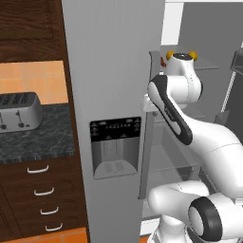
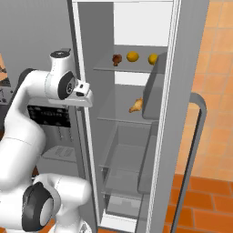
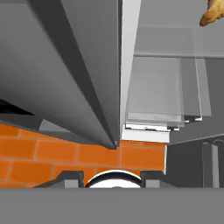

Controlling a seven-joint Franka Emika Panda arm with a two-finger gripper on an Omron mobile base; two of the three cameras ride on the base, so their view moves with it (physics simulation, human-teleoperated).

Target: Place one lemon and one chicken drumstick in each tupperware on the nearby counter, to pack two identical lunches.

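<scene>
The fridge's right side stands open. On its top shelf lie a brown chicken drumstick and two lemons. A second drumstick rests on the shelf below. My gripper hangs at the left edge of the opening, level with that second shelf, pointing down at the floor. Its fingertips stand apart with nothing between them. The lemons also peek above my arm in the left base view. The counter lies left of the fridge. The tupperware is out of view.
A silver toaster sits on the counter. The shut left fridge door with its dispenser stands between the counter and the arm. The open right door swings out to the right. Glass shelves and drawers fill the lower fridge, above an orange tile floor.
</scene>
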